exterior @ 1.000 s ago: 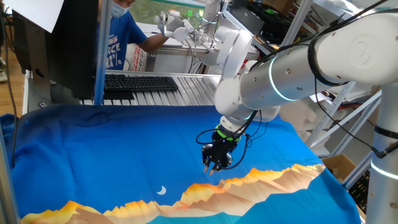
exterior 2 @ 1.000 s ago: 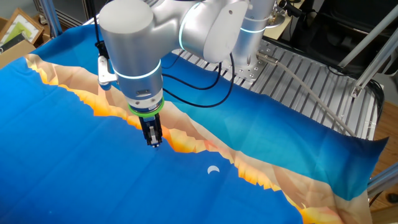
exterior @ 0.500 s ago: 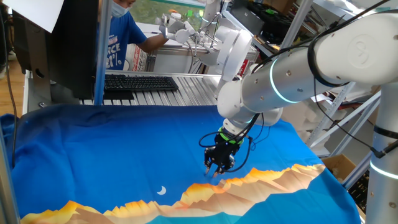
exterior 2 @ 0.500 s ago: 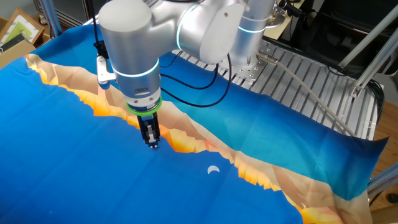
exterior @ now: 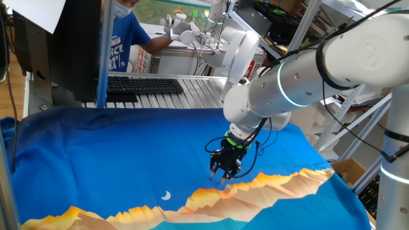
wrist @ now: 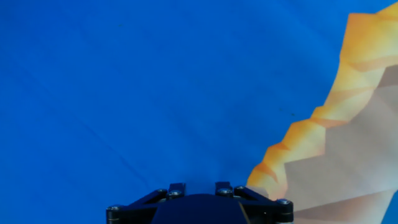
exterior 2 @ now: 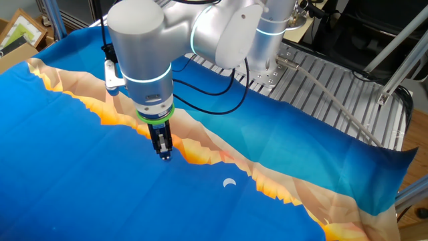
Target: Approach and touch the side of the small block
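Note:
No small block shows in any view; it is hidden or out of view. My gripper (exterior: 221,178) hangs straight down with its tips at the blue cloth, right beside the orange mountain print. In the other fixed view the gripper (exterior 2: 164,156) looks narrow, its fingers partly open but one behind the other and nothing seen between them. The hand view shows the gripper's black base (wrist: 199,208) at the bottom edge, over blue cloth, with the orange print (wrist: 298,140) to the right. The fingertips show there, with a gap between them.
A blue cloth (exterior: 115,160) with an orange and beige mountain print (exterior: 281,182) and a small white crescent (exterior: 166,195) covers the table. A keyboard (exterior: 144,84) and a person (exterior: 124,35) are at the far edge. Metal slats (exterior 2: 334,87) lie beyond the cloth.
The gripper has shifted a little toward the mountain print and slightly lower over the last second; it has hardly moved in the last half second.

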